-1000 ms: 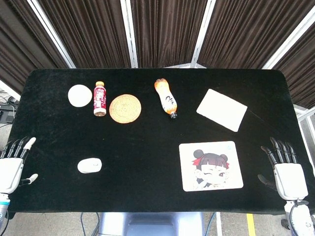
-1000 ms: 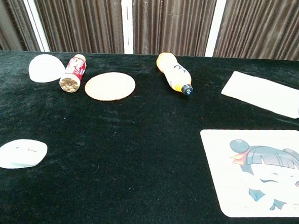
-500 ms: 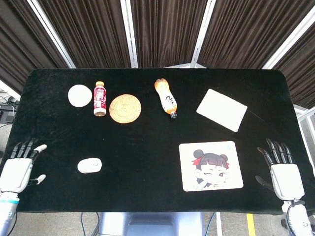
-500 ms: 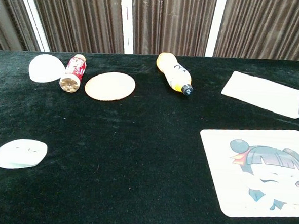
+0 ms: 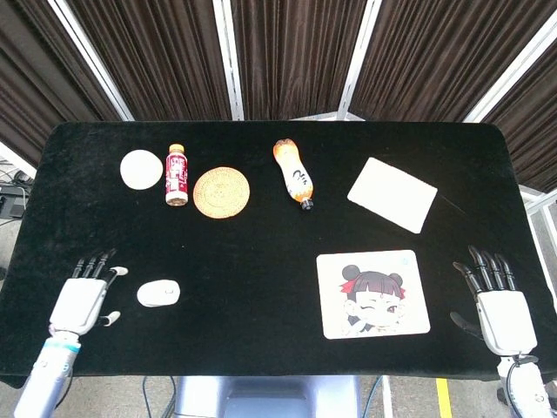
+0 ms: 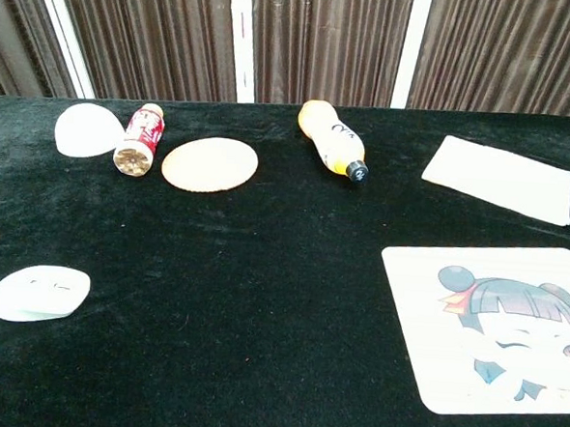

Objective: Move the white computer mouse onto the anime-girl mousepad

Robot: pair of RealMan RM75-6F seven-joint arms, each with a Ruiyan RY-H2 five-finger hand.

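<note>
Head view: left hand [image 5: 80, 303] empty, fingers spread, just left of mouse [image 5: 158, 293], not touching. Right hand [image 5: 499, 309] empty, fingers apart, right of mousepad [image 5: 372, 293].

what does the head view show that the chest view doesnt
Only the head view shows both robot hands: the left robot hand open beside the white mouse, the right robot hand open at the table's right edge. The chest view adds only a pale sliver at its left edge, perhaps a fingertip; I cannot tell. Both show the mouse, the anime-girl mousepad and both bottles.
</note>
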